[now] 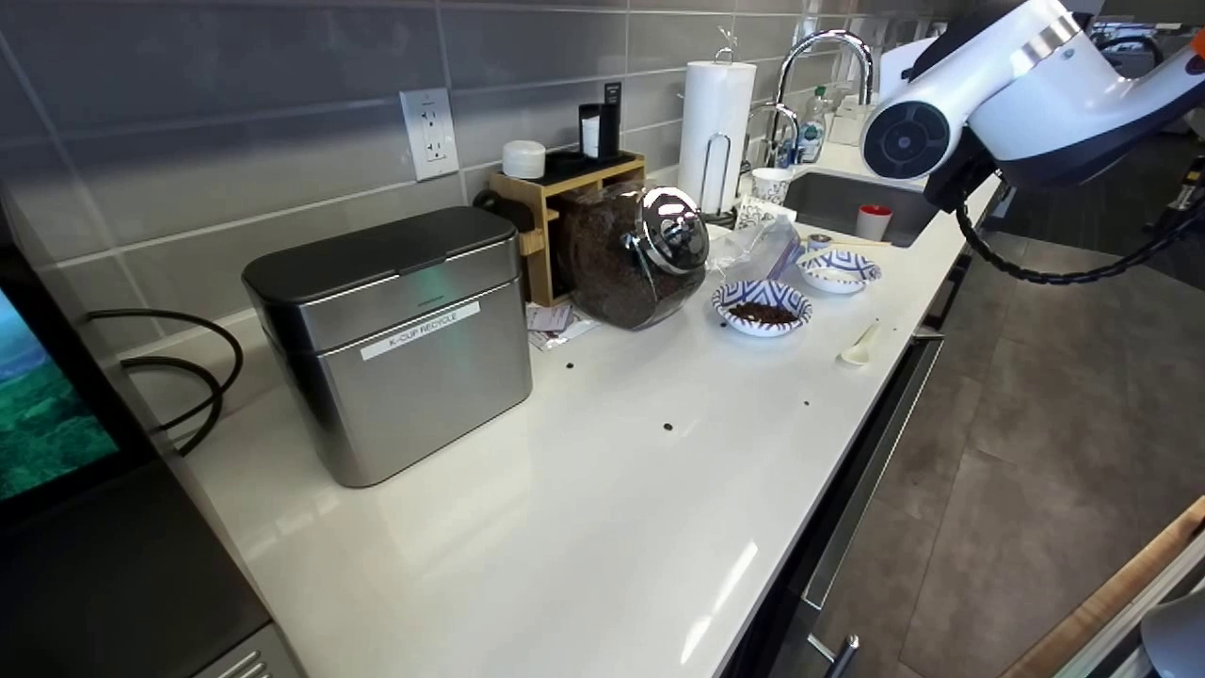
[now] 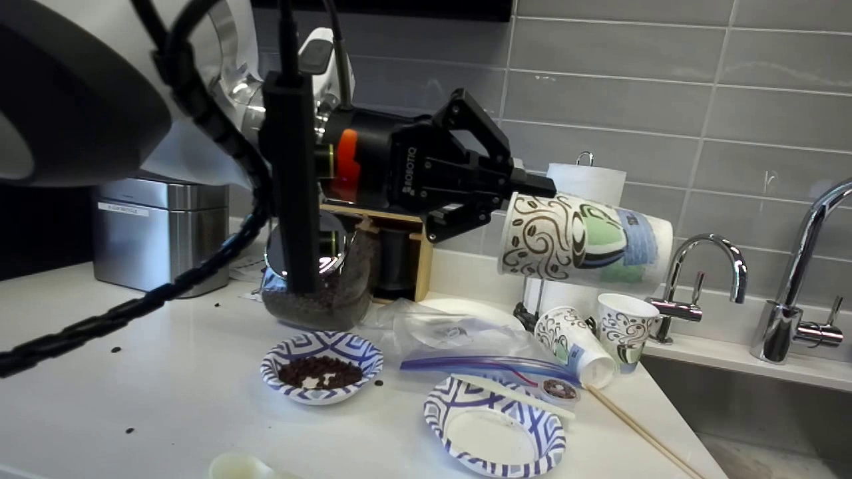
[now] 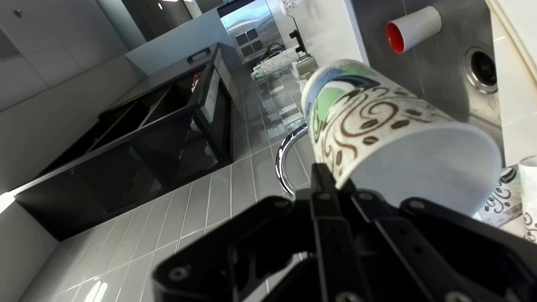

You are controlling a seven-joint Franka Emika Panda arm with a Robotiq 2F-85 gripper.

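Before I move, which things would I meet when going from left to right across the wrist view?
From the left: dark cabinet, faucet, held paper cup, half-seen paper cup cut off by the right edge.

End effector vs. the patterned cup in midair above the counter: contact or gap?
Touching. The wrist view shows it: the end effector has its fingertips straddling the rim of the patterned cup, wall pinched between them.
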